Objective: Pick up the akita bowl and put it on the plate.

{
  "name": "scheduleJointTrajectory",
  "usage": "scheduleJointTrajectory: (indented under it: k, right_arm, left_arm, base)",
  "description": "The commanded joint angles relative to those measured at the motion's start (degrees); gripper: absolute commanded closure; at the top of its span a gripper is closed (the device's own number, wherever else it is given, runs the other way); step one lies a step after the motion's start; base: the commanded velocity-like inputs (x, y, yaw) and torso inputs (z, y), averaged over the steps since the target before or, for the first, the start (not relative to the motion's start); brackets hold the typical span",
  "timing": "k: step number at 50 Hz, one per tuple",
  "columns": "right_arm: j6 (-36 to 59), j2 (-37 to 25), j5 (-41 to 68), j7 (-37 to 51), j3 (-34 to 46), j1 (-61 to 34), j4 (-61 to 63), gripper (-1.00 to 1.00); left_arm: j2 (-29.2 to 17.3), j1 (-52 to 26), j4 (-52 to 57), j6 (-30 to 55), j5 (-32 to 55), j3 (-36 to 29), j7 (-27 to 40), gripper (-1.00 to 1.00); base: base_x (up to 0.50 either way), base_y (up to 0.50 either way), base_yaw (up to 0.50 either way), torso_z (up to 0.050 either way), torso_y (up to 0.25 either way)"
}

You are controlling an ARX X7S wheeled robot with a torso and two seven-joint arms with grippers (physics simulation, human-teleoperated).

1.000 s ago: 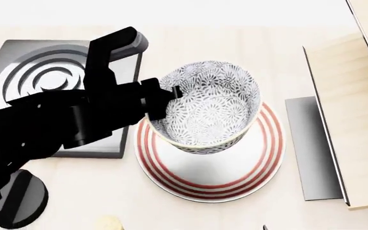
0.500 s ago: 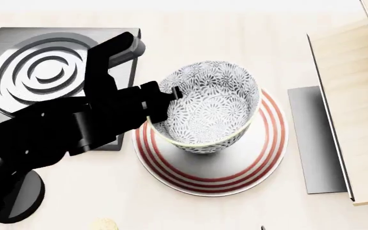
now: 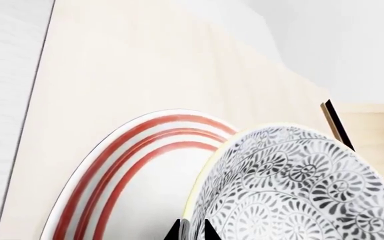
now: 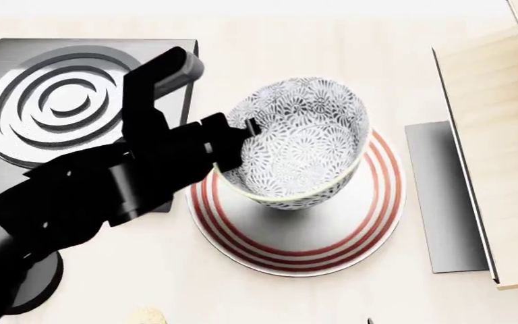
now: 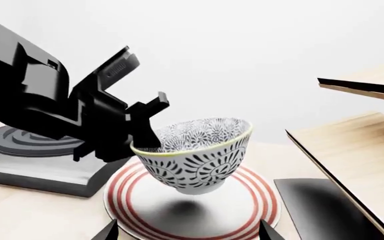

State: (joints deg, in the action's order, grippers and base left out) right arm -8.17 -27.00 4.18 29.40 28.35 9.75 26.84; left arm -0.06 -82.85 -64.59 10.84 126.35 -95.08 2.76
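Left arm (image 4: 88,189): matte black, blocky angular housings, black fingers (image 4: 241,128).

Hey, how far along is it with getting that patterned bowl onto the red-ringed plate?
Done: the left gripper has the akita bowl by its rim and has it lifted. In hand: the bowl hangs tilted over the plate; the right wrist view shows a gap and a shadow beneath it. Left: lower it onto the plate, then let go. The right gripper is open, idle.
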Motion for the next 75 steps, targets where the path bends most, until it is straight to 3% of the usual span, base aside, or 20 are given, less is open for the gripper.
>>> scheduleJointTrajectory:
  k: [1,22,47,48,75]
  right_arm:
    - [-0.1,-0.1,0.3,0.1,0.0,0.0,-0.1,-1.0]
    - [-0.1,-0.4,0.3,0.2,0.2,0.0,0.1,-1.0]
    - [-0.4,-0.5,0.5,0.2,0.6,-0.3,-0.4,-1.0]
    - [-0.4,-0.5,0.5,0.2,0.6,-0.3,-0.4,-1.0]
    - [0.1,-0.6,0.5,0.4,1.0,-0.5,0.2,-1.0]
  left_arm:
    - [0.1,0.3,1.6,-1.8,-0.3,1.9,0.9,1.0]
    - [0.1,1.7,4.5,-2.9,-11.1,2.0,9.5,1.0]
    - [0.1,2.5,5.4,-2.8,-13.0,3.1,9.9,1.0]
    - [0.1,2.5,5.5,-3.0,-13.2,3.0,10.5,-1.0]
    - [0.1,0.3,6.0,0.5,-18.1,3.3,16.3,-1.0]
  base:
    - [0.0,0.0,0.0,0.0,0.0]
    - [0.0,0.0,0.0,0.0,0.0]
    - [0.0,0.0,0.0,0.0,0.0]
    - [0.0,0.0,0.0,0.0,0.0]
    - [0.0,0.0,0.0,0.0,0.0]
